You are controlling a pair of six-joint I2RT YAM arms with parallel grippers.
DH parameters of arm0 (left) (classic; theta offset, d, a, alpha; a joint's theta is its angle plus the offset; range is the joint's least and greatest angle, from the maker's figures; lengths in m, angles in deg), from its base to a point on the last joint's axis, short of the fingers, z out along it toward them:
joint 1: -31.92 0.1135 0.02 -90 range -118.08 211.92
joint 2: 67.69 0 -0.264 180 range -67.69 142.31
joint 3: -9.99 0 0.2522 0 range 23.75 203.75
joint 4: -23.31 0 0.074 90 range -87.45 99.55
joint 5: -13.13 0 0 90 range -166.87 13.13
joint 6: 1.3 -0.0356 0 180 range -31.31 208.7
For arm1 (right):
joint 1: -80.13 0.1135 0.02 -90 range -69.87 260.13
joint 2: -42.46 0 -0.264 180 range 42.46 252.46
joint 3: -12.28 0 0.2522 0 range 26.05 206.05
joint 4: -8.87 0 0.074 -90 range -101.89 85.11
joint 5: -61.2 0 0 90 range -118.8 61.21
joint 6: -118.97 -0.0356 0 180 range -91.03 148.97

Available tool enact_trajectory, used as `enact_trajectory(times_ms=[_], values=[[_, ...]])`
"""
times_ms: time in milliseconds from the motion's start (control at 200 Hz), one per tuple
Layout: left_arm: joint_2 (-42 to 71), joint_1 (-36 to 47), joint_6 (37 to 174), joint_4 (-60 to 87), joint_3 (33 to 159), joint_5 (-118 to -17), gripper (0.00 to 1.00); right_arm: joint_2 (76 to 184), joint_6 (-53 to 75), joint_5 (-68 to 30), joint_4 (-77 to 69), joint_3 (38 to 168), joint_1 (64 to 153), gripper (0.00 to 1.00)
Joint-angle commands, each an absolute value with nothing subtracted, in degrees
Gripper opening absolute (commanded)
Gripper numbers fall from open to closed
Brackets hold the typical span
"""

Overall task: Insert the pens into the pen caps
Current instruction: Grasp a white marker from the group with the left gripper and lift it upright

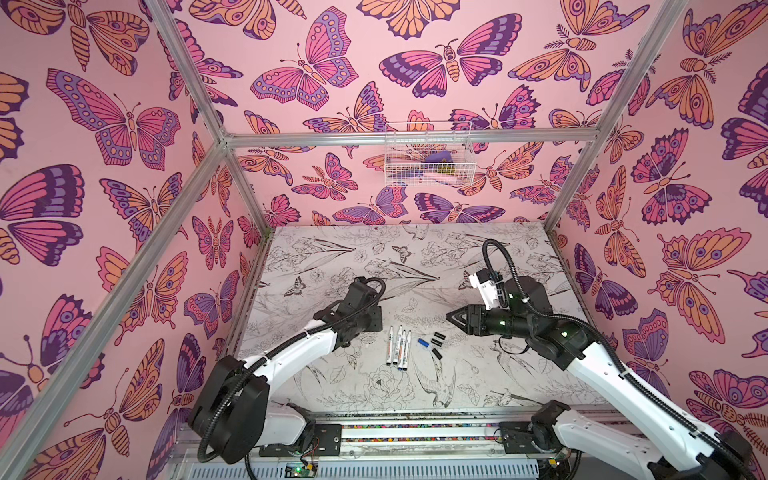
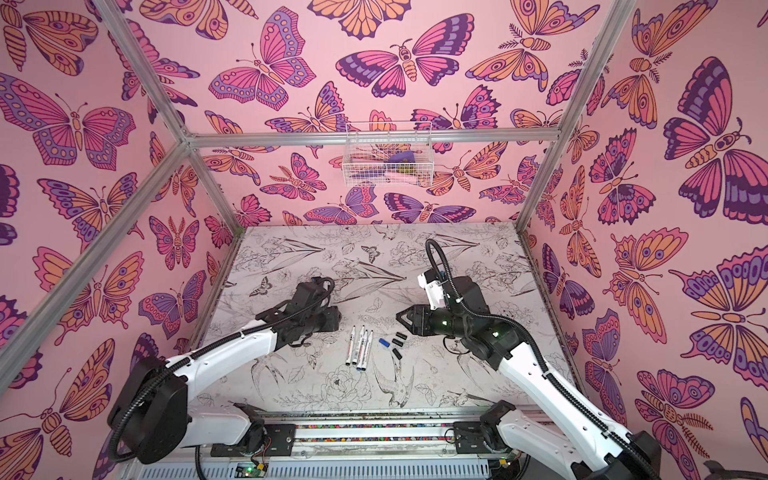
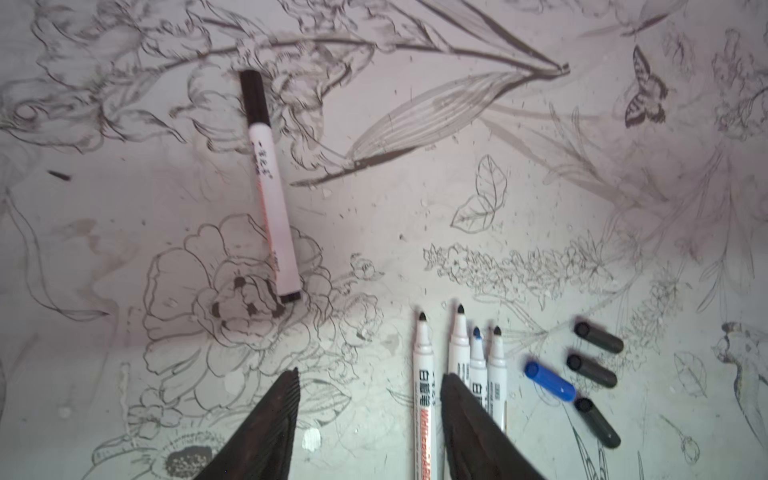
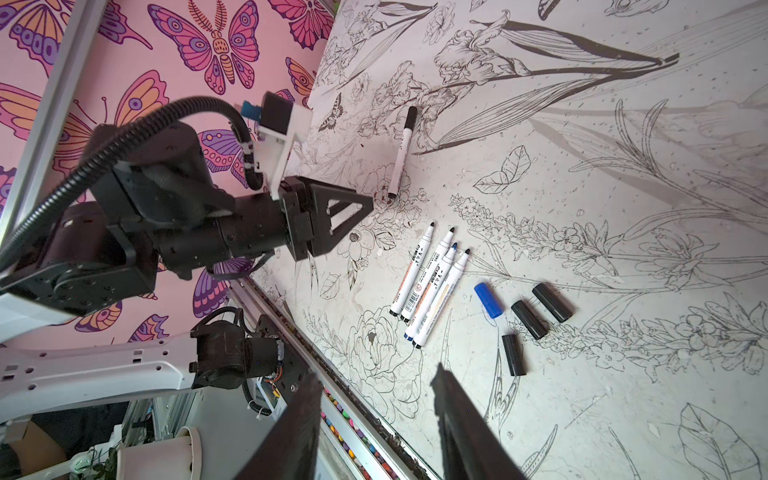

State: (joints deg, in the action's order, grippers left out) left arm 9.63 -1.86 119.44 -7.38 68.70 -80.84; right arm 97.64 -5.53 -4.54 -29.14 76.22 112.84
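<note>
**Fig.** Bench [image 1: 332, 249] w/ two arms, as seen standing in the room.

(a) L gripper [image 3: 370, 374] is hovering low over the bench, just beside the pen row. Its jaws are standing clearly apart & gripping nothing. One finger is overlapping the row in the wrist view; contact can't be told.

(b) R gripper [image 4: 378, 374] is hanging above the bench on the opp. side, pointing toward the L one. Its jaws are gaping a moderate amt, also w/ nothing between them.

(c) Four uncapped pens [image 1: 398, 345] are lying side by side, tips pointing toward the back wall, approx. between the two grippers. The blue-tipped pen [image 3: 478, 361] is lying third in the row, counting from the L arm's side.

(d) Capped pen [image 3: 270, 187], black cap on, is lying alone, well apart from the row, one end on a printed flower. In both top views the L arm is hiding it.

(e) Blue cap [image 1: 423, 343] is lying just beside the row on the R arm's side. Three black caps [image 4: 529, 320] are lying near it, loose, none on a pen.

(f) Wire basket [image 1: 428, 153] is hanging on the back wall.
</note>
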Motion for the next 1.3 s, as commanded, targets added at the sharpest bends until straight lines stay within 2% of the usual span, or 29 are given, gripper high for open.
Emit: enact_trajectory(times_ms=[0,275,781,966,1047,1227,1292], values=[[10.77,-4.57,121.83,-11.17,67.28,-80.61,0.56,98.00,-5.13,-4.45,-28.97,76.27,112.60,0.46],[19.15,-7.61,118.05,-11.27,70.45,-73.81,0.54,98.36,-4.01,-4.76,-30.37,77.07,112.65,0.46],[27.53,-9.48,117.52,-21.59,76.48,-79.42,0.50,96.29,-3.82,-6.17,-30.02,75.10,112.65,0.45],[30.70,-9.50,117.04,-24.35,77.05,-79.98,0.40,95.55,-3.55,-6.44,-30.29,74.57,112.64,0.45],[31.84,-9.55,116.75,-24.69,77.77,-79.19,0.30,95.54,-3.61,-6.46,-30.29,74.47,112.64,0.45],[29.73,-8.49,116.15,-23.05,78.91,-76.23,0.00,95.55,-3.90,-6.71,-30.25,74.58,112.61,0.45],[26.96,-7.64,115.22,-20.44,79.03,-72.31,0.00,95.46,-4.22,-6.49,-29.60,74.40,112.65,0.45]])
